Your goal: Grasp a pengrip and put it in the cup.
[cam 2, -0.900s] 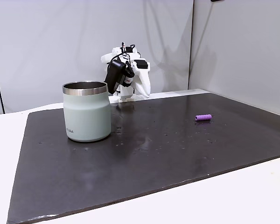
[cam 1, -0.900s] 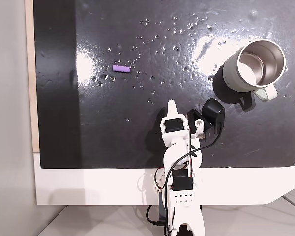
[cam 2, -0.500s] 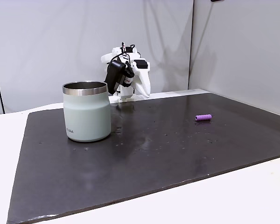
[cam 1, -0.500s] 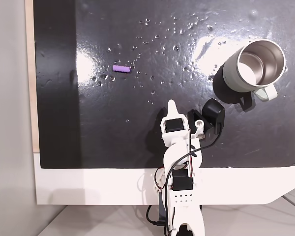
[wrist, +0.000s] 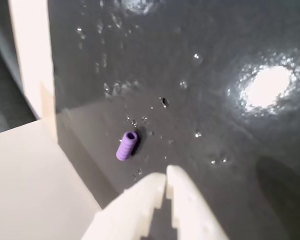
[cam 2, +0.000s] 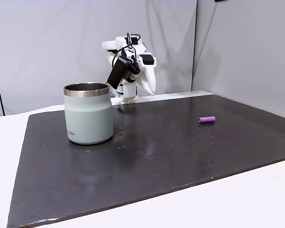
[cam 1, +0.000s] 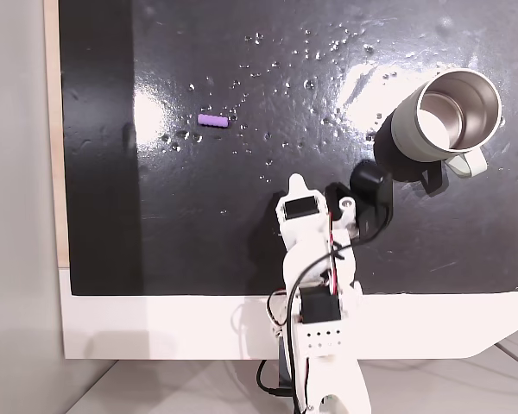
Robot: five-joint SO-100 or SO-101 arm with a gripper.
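Purple pengrip [cam 1: 212,120] amid bare mat [cam 1: 242,241]

One fixed view looks straight down from well above, with the arm's base at the bottom edge and the black mat [cam 1: 198,216] on the white desk [cam 1: 155,328] stretching toward the top. The other fixed view stands low at the far side of the desk, facing back across the mat toward the arm against the grey wall. Both fixed views share the mat, the cup [cam 1: 432,121] [cam 2: 88,114] and the pengrip [cam 1: 212,120] [cam 2: 207,119]. The wrist view rides on the arm, looking close down past the white jaws at the mat, the pengrip [wrist: 126,145] near centre.
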